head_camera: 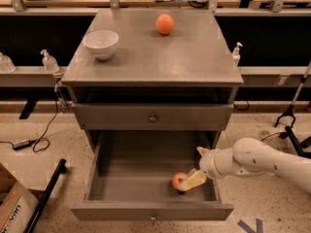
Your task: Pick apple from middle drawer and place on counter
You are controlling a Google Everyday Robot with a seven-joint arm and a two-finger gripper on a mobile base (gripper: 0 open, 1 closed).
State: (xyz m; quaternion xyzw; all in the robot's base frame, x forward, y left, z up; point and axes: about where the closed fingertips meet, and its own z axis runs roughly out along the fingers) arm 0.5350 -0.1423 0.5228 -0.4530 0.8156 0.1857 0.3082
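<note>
The apple (178,180) lies on the floor of the open middle drawer (150,210), near its front right corner. The gripper (188,183) is down in the drawer and touches the apple's right side, its pale tip covering part of the fruit. The jaws stand wide open. The arm (257,158) reaches in over the drawer's right wall. The front wall is just beside the apple and the right wall is near. The left and back of the drawer floor lie bare. On the tabletop (155,62), a white bowl (101,43) sits at the left and an orange (164,24) near the back edge, well apart.
</note>
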